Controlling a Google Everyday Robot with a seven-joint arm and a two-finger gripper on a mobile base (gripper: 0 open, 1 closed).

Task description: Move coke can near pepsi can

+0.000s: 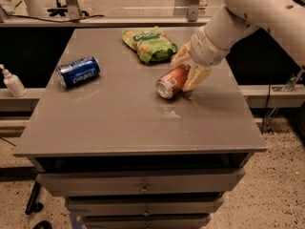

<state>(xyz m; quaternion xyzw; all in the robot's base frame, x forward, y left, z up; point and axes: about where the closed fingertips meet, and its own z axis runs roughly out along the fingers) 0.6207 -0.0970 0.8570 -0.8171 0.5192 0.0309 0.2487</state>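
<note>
two cans, well apart: coke can [171, 81] between the jaws of the wide-spread claw [183, 73], pepsi can [78, 72] by the left edge

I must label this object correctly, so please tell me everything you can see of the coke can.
The coke can is a small red-orange metal drink can with silver ends. It lies on its side on the grey table, right of centre, with one silver end facing front-left. The gripper straddles its rear end; whether it touches the can cannot be told. A green snack bag lies behind it, apart from it.
</note>
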